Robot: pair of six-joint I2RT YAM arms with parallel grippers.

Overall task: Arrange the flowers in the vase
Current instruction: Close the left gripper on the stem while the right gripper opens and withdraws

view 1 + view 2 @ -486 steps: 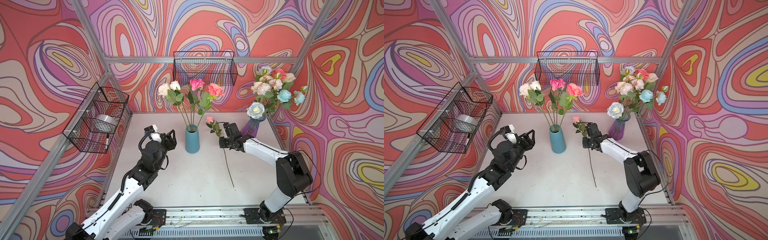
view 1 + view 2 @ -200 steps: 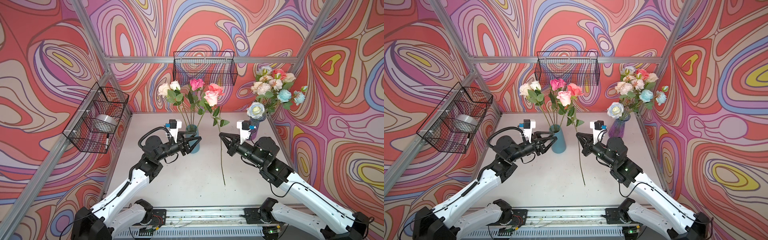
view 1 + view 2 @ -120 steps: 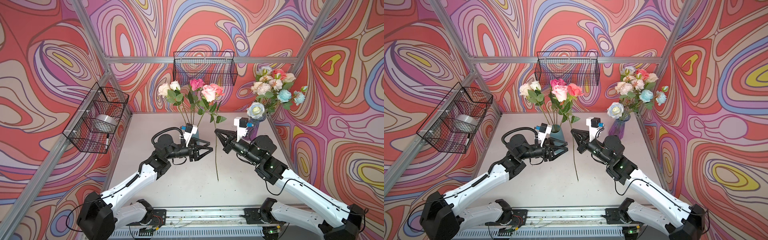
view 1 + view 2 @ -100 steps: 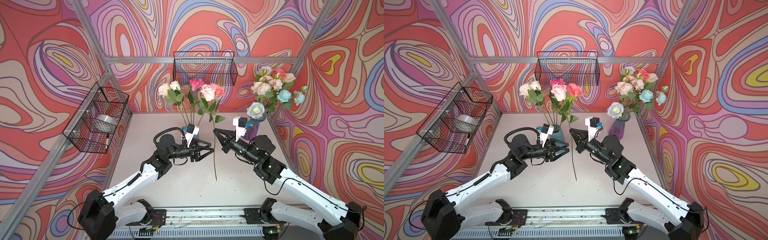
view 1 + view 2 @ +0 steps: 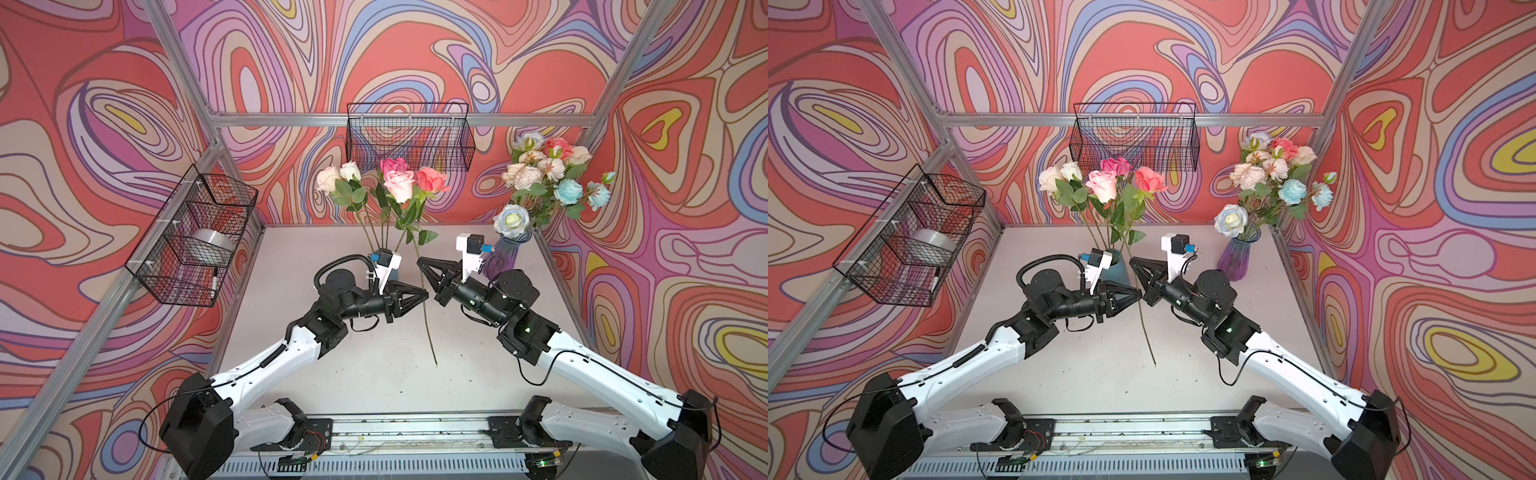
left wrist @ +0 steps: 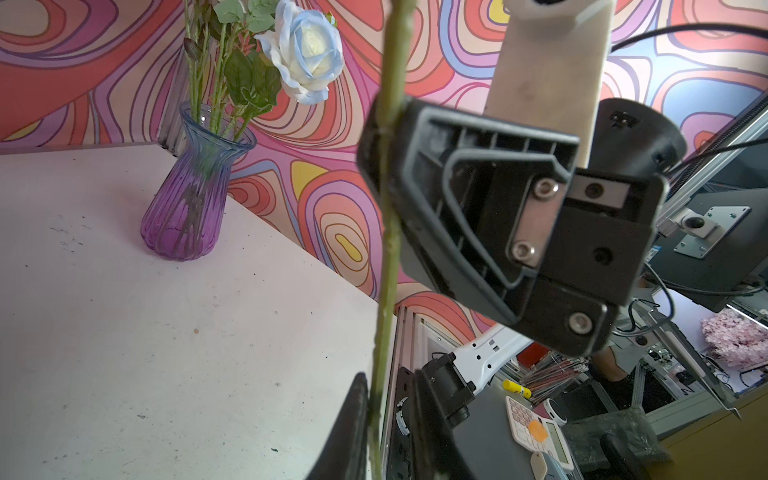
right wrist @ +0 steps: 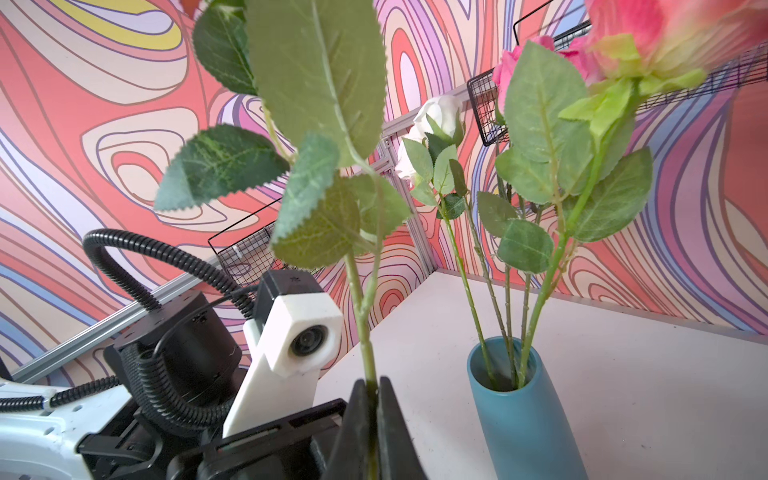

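The pink rose [image 5: 399, 185] is held upright above the table [image 5: 374, 374], just in front of the blue vase [image 5: 1119, 270], and its stem is pinched at one height. Higher up it is gripped by the right claw [image 5: 419, 261], whose fingers are seen pressed onto it in the right wrist view. Lower down it is not yet gripped by the left claw [image 5: 425, 296], which is seen closing on the stem in both top views. Once both grips are on, the thin stem can be bent or kinked if the arms are moved apart or twisted unevenly. If the upper grip is let go before the lower one is firm, the top-heavy bloom is likely to be swung sideways or dropped. Its leaves are close to those of the roses [image 5: 347, 176] standing in the vase, so these may be dragged, or the vase tipped, when the long stem is raised over the rim.
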